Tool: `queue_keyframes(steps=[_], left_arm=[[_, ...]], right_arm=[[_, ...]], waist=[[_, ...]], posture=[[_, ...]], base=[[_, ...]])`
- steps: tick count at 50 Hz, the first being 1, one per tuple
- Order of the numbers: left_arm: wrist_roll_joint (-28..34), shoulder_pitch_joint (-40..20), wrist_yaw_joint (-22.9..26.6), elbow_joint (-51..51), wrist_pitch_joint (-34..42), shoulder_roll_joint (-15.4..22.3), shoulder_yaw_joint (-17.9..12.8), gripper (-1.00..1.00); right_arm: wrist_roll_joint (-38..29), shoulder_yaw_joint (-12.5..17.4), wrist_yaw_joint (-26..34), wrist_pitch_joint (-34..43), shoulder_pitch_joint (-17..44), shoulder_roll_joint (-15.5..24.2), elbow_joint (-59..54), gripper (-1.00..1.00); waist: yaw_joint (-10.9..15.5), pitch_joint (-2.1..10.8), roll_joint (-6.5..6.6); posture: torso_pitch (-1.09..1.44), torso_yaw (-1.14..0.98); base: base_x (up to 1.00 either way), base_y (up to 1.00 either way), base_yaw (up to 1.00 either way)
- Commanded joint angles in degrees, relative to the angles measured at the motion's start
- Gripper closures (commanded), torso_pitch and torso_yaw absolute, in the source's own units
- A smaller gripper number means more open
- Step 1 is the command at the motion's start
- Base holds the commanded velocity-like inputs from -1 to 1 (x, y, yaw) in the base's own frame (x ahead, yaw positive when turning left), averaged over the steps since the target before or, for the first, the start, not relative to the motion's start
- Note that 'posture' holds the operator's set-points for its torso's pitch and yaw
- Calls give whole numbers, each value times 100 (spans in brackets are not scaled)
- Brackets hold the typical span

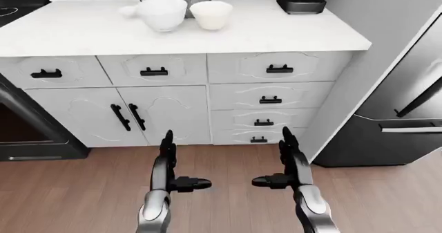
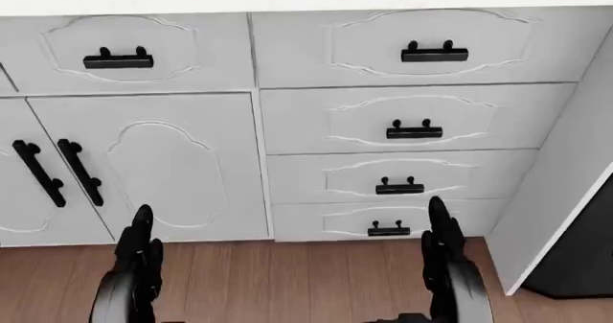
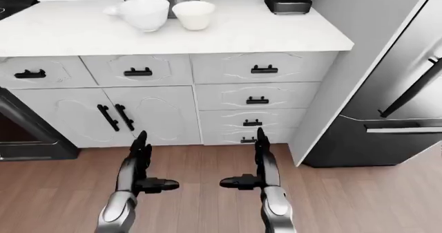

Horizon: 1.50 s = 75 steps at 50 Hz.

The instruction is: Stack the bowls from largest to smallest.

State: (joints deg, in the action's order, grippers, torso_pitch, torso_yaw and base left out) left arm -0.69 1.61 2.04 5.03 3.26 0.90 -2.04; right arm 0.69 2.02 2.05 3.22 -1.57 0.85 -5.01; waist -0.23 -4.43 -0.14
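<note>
Left-eye view, bowls: three white bowls are seen at the far side of the worktop [image 1: 83, 33]; large bowl [image 1: 163, 13] in the middle, medium bowl [image 1: 211, 14] just right of it, small bowl [image 1: 128, 10] half hidden at its far left. None is stacked.
Left-eye view, hands: left hand [image 1: 168, 166] and right hand [image 1: 288, 163] are held low over the wood floor [image 1: 69, 191], well short of the cabinets, palms facing. The fingers of both are spread, thumbs pointed inward; nothing is gripped.
Left-eye view, surroundings: a black appliance [image 1: 301, 3] stands far right on the worktop; a steel fridge [image 1: 408, 103] is at the right, an oven [image 1: 20, 124] at the left.
Head view: only the drawer fronts [image 2: 412, 129] and the fingertips of both hands are shown; no bowls are in view.
Right-eye view: same layout; the small bowl [image 3: 110, 9] is seen touching or nearly touching the large one, which cannot be settled.
Handling, judged: the bowls look rigid, glazed and light, so probably slippery and chippable. The rim is suggested as the hold, thumb inside and fingers outside, with gentle lowering.
Progress, judged: not begun; the worktop is yet to be approached.
</note>
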Motion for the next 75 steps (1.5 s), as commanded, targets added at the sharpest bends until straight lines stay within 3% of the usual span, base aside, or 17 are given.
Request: queue_keyframes(steps=[1, 3, 5, 8, 29, 34, 37, 39, 42, 54, 57, 58, 61, 66, 70, 72, 75], left_arm=[[-45, -380, 5, -393, -245, 80, -86, -100], [-76, -418, 13, -467, -177, 104, -133, -100], [-21, -369, -8, -656, -16, 102, -109, -100], [37, -439, -3, -574, -6, 107, -99, -100], [-261, -2034, 11, -3723, 3925, 647, -621, -100], [-311, -2272, 3, -3697, 4095, 741, -625, -100], [-330, -2368, 8, -3702, 4145, 742, -569, -100], [-317, -2446, 30, -3626, 4137, 770, -575, -100], [-329, -2552, 39, -3580, 4199, 810, -610, -100], [-399, -2574, 21, -3483, 4091, 855, -661, -100], [-424, -2571, 17, -3576, 4152, 862, -667, -100], [-428, -2569, 12, -3590, 4162, 858, -666, -100], [-434, -2536, 14, -3627, 4171, 857, -662, -100], [-476, -2539, 17, -3634, 4181, 857, -686, -100], [-511, -2585, -6, -3685, 4264, 876, -700, -100], [-515, -2570, -4, -3681, 4242, 881, -698, -100], [-542, -2576, -17, -3726, 4289, 883, -713, -100]], right_arm=[[71, 55, 24, -292, 255, 46, 410, -100], [68, 57, 25, -289, 259, 48, 402, -100], [68, 63, 13, -297, 268, 47, 384, -100], [69, 62, -16, -174, 251, 43, 564, -100], [201, 174, -132, 2345, 1347, 269, 3131, -100], [188, 192, -105, 2481, 1529, 265, 3177, -100], [307, 211, -50, 2422, 1662, 265, 3135, -100], [356, 233, -82, 2629, 1794, 297, 3250, -100], [394, 248, -92, 2664, 1835, 317, 3274, -100], [303, 133, -59, 2425, 1866, 288, 2992, -100], [275, 124, -46, 2400, 1870, 283, 2972, -100], [264, 116, -46, 2394, 1857, 277, 2976, -100], [246, 94, -40, 2416, 1802, 258, 3037, -100], [221, 85, -28, 2401, 1811, 240, 3020, -100], [234, 88, -50, 2549, 1820, 237, 3188, -100], [232, 95, -31, 2418, 1836, 239, 3051, -100], [245, 99, -32, 2429, 1850, 238, 3063, -100]], waist=[[-12, 5, -45], [31, 361, -3], [21, 110, -38], [32, 420, -45], [38, 617, 37], [-8, 447, -8], [-16, 440, 169], [-47, 430, 527], [-39, 287, 414], [-38, 307, -58], [-17, 377, -368], [-67, 332, -140], [-35, 361, -298], [-73, 325, -196], [-141, 346, 199], [-139, 477, 627], [-70, 286, 498]], posture=[[0, 0], [0, 0], [0, 0], [0, 0], [0, 0], [0, 0], [0, 0], [0, 0], [0, 0], [0, 0], [0, 0], [0, 0], [0, 0], [0, 0], [0, 0], [0, 0], [0, 0]], base=[[0, 0, 0], [0, 0, 0], [0, 0, 0], [0, 0, 0], [0, 1, 0], [0, 22, 0], [1, 26, 0], [10, 25, 0], [14, 25, 0], [14, 25, 0], [15, 25, 0], [20, 26, 0], [27, 35, 0], [30, 48, 0], [29, 48, 0], [30, 48, 0], [29, 48, 0]])
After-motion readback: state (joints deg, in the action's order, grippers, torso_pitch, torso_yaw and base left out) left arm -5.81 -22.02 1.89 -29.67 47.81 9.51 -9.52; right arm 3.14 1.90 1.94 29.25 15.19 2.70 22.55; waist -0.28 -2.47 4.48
